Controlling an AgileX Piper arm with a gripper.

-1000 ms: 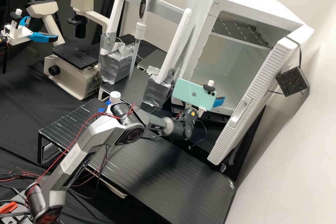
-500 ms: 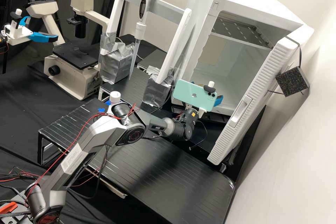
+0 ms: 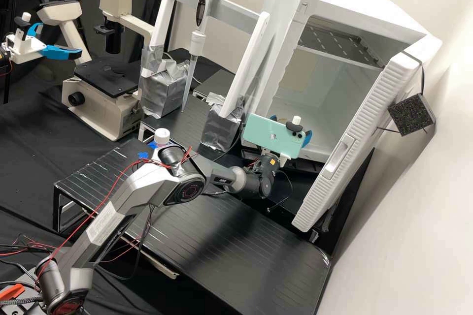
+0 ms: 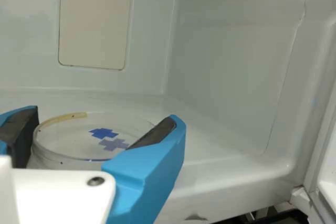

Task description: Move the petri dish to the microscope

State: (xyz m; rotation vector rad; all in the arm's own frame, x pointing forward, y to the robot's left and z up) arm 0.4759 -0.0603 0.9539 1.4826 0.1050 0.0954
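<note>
In the high view the gripper [image 3: 291, 126] is at the incubator's open front, largely behind the phone mounted on it. Seen from the wrist, the gripper [image 4: 102, 121] has its blue fingers closed against opposite sides of the clear round petri dish [image 4: 65, 137]. The dish is within the incubator, looks about level and bears blue cross marks and a strip of tan tape at its rim. Whether its base touches the chamber floor cannot be told. The beige microscope [image 3: 106, 113], with a flat black stage [image 3: 109, 78], stands at the back left.
The white incubator [image 3: 288, 24] has its door [image 3: 357, 133] swung open at the right. A pipette [image 3: 197, 42] hangs from a white frame [image 3: 251, 66] between microscope and incubator. A white-capped bottle [image 3: 161, 137] stands behind the arm's elbow. Another gripper [image 3: 54, 50] is at far left.
The phone on the gripper has tipped and shifted slightly downward in the high view, while the fingertips have risen a little. A second blue fingertip now shows above the phone's upper edge.
</note>
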